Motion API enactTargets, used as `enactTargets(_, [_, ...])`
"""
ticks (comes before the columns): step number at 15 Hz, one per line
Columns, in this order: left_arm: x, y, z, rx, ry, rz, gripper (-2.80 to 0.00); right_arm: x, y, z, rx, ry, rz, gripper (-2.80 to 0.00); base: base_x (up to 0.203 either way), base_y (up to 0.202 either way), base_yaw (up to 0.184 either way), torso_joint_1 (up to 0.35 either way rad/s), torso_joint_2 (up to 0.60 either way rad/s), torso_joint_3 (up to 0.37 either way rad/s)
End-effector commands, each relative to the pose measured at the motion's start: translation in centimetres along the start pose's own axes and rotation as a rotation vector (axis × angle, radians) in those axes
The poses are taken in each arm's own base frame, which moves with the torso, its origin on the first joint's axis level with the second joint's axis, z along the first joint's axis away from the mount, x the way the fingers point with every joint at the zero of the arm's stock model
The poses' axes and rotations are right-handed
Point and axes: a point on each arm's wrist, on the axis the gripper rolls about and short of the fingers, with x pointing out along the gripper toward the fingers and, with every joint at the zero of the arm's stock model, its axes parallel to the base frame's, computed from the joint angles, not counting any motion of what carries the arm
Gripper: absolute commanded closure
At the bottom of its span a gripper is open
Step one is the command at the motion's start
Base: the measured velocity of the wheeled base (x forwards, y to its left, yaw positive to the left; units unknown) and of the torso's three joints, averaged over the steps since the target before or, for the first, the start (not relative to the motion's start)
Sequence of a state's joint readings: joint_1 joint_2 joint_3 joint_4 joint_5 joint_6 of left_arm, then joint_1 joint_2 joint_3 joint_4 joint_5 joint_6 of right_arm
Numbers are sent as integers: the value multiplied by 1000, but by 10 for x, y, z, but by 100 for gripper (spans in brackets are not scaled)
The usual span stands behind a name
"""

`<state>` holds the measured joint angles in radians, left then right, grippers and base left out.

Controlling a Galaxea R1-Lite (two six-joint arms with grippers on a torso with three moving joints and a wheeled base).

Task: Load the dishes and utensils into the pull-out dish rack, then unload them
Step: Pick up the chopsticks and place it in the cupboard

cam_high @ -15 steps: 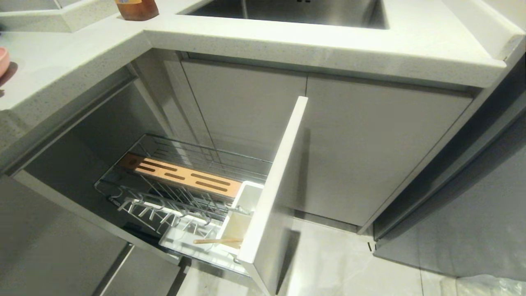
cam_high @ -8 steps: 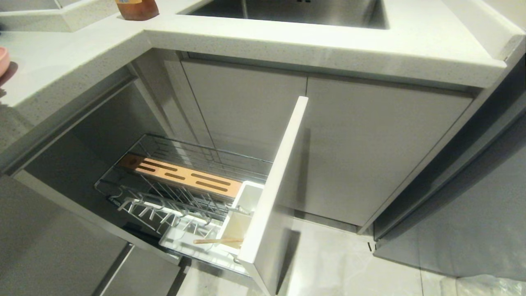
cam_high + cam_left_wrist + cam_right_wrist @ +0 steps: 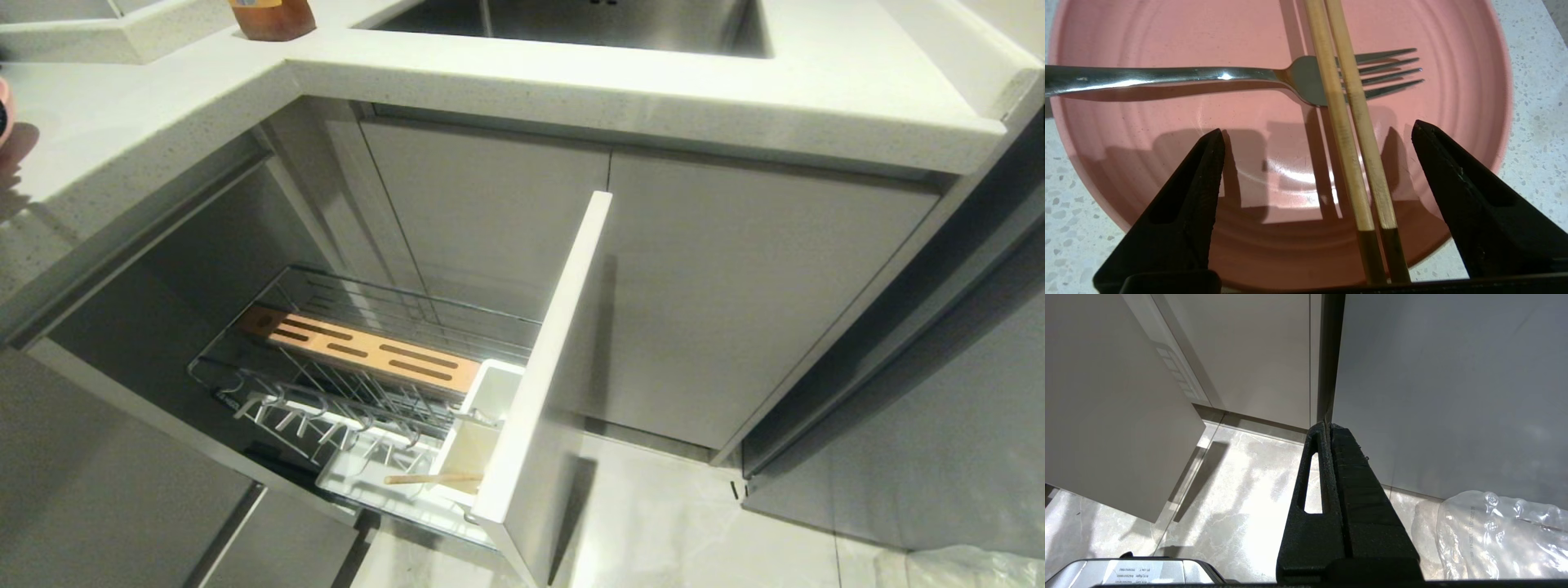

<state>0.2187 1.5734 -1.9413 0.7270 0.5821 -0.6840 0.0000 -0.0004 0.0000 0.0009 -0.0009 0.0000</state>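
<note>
Pink plate (image 3: 1167,32) lies flat on the speckled white counter (image 3: 1535,122). On it, a metal fork (image 3: 1216,75) lies crosswise, tines toward the plate's right rim. A pair of wooden chopsticks (image 3: 1349,134) lies side by side over the fork's head, one end reaching past the plate's edge toward the wrist camera.

Left gripper (image 3: 1316,132) hovers above the plate, its two black fingers (image 3: 1188,196) spread wide, one on either side of the chopsticks, touching nothing visible. Nothing held.

In the head view only a sliver of the plate (image 3: 3,110) shows at the far left edge of the counter.

Dish rack (image 3: 351,392) is pulled out below the counter, its tall white front panel (image 3: 547,392) standing open. A slotted wood strip (image 3: 359,349) runs along the back; a white utensil cup (image 3: 482,425) sits against the panel. One light wooden stick (image 3: 429,479) lies level beside the cup over the drip tray (image 3: 367,490).

Right gripper (image 3: 1329,426) hangs well above the floor, fingers pressed together, empty, facing grey cabinet doors (image 3: 1249,355). Clear plastic wrap (image 3: 1502,535) lies on the floor tiles (image 3: 1241,498).
</note>
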Motion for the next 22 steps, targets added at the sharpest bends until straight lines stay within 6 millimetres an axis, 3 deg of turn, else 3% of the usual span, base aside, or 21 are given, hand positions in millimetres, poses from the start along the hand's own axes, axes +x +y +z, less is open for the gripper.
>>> enactTargets(1, [3,-1,-2,2,6,9,-280,0,0,0,0,0,1,0,0,0,0,0,0,0])
enactTargets(9, [6,-2,-3,11,9,13,-280,0,0,0,0,0,-1,0,0,0,0,0,0,0])
enactTargets(10, [8,-3,-4,29,13,14,0,0,0,0,0,0,-1,0,0,0,0,0,0,0])
enactTargets(22, [2,-4,-3,27,8,-8,0,0,0,0,0,0,1,0,0,0,0,0,0,0])
